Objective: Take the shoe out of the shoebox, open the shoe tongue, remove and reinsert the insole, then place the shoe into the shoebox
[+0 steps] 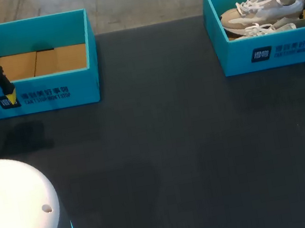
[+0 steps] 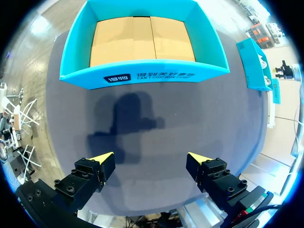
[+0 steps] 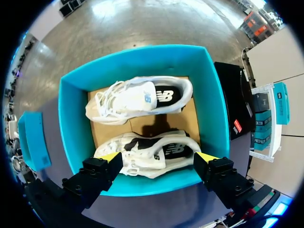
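Nearest the robot, the dark table lay matte, broken only by a soft shadow of the left arm ahead of the left gripper. That gripper hung well above the table's left side, just short of the left shoebox, fingers spread wide and holding nothing. The box showed only its bare cardboard floor.

Farther off at the right, the right shoebox held two pale shoes sitting upright, the near shoe against the front wall and the far shoe behind it. The right gripper hovered above the near shoe, fingers wide apart, gripping nothing.

With both shoes boxed, the scene fitted either a shoe waiting to be lifted or one already returned.

Judged from here, any descent risked a fingertip catching the box's front wall or the loose laces, since the near shoe sat tight against that wall. The light box might also slide on the smooth table if nudged. Past the table's far edge lay bare grey floor.
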`<action>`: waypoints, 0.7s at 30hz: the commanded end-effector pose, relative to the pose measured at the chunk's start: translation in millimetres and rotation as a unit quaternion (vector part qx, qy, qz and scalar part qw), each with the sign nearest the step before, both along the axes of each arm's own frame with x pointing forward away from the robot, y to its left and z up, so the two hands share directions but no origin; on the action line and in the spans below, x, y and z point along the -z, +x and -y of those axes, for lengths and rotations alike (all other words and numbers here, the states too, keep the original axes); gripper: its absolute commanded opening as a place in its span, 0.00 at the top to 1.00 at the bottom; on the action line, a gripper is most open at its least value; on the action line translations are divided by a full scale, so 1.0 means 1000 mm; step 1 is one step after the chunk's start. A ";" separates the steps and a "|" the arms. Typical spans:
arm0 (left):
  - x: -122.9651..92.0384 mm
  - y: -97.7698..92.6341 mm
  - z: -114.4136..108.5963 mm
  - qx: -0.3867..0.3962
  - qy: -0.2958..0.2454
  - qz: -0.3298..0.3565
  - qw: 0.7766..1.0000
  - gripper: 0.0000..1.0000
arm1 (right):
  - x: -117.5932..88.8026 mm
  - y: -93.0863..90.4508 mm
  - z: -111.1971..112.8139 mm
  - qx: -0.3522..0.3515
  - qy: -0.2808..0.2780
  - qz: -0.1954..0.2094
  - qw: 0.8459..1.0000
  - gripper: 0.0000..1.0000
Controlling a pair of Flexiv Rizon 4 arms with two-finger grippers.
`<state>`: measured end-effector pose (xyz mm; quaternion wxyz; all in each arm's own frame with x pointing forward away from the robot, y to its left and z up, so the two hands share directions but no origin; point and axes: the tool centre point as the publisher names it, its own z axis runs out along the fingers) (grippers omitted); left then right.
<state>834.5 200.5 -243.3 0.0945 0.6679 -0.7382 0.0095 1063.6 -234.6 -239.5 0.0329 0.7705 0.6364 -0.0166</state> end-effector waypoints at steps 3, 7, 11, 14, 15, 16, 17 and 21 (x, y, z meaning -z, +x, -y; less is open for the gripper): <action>0.000 -0.001 0.000 0.000 0.001 0.000 1.000 0.00 | -0.004 -0.032 -0.012 -0.001 0.003 0.018 1.000 0.00; 0.000 -0.001 0.000 0.000 0.001 0.000 1.000 0.00 | -0.006 -0.047 -0.021 -0.005 0.010 0.018 1.000 0.00; 0.000 -0.001 0.000 0.000 0.001 0.000 1.000 0.00 | -0.007 -0.060 -0.030 -0.009 0.009 0.018 1.000 0.00; 0.000 -0.001 0.000 0.000 0.001 0.000 1.000 0.00 | -0.005 -0.070 -0.037 -0.011 0.009 0.013 1.000 0.00; 0.000 -0.001 0.000 0.000 0.001 0.000 1.000 0.00 | -0.004 -0.072 -0.039 -0.012 0.011 0.010 1.000 0.00; 0.000 -0.001 0.000 0.000 0.001 0.000 1.000 0.00 | -0.003 -0.075 -0.041 -0.013 0.012 0.008 1.000 0.00; 0.000 -0.001 0.000 0.000 0.001 0.000 1.000 0.00 | -0.001 -0.076 -0.043 -0.015 0.013 0.004 1.000 0.00; 0.000 -0.001 0.000 0.000 0.001 0.000 1.000 0.00 | 0.002 -0.085 -0.049 -0.017 0.013 -0.002 1.000 0.00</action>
